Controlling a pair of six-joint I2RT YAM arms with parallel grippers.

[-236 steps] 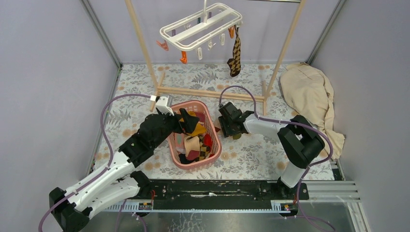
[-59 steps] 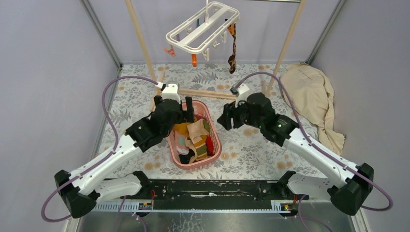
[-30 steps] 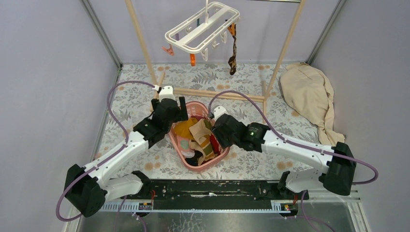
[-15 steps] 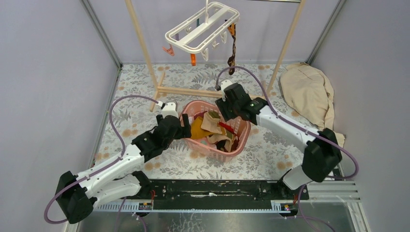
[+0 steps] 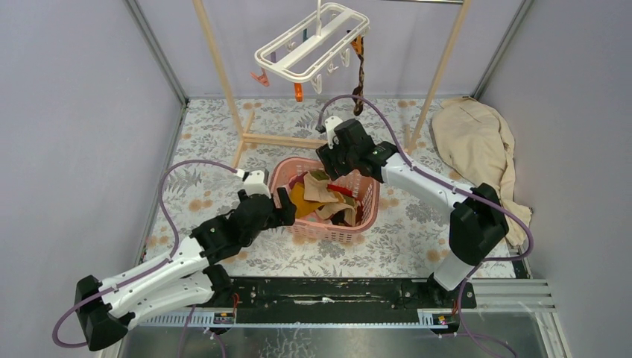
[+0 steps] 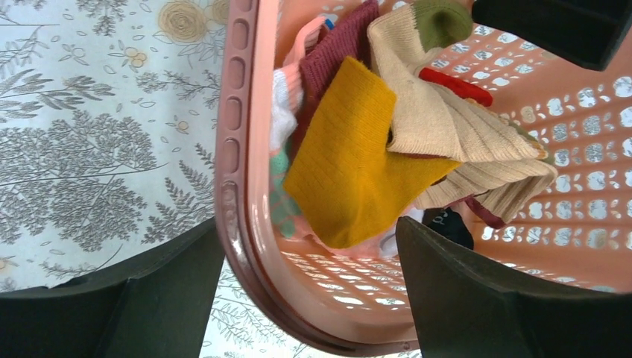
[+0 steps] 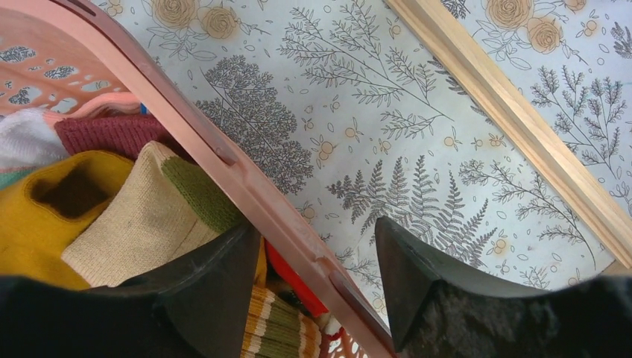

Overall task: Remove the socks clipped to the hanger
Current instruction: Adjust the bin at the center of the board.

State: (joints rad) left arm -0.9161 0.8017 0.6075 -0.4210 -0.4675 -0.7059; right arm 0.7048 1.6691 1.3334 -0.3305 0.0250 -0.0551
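Seeing one argyle sock (image 5: pixel 361 78) still dangling from the hanger (image 5: pixel 319 36), other socks (image 6: pixel 350 164) piling in the pink basket (image 6: pixel 232 134), now dragged rightward; keeping left claw (image 6: pixel 309 231) and right claw (image 7: pixel 314 231) open, straddling its opposite sides without clamping

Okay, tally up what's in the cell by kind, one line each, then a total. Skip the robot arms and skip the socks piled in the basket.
White drying hanger: 1
Argyle sock clipped to the hanger: 1
Pink basket: 1
Wooden rack: 1
Beige cloth: 1
Total: 5
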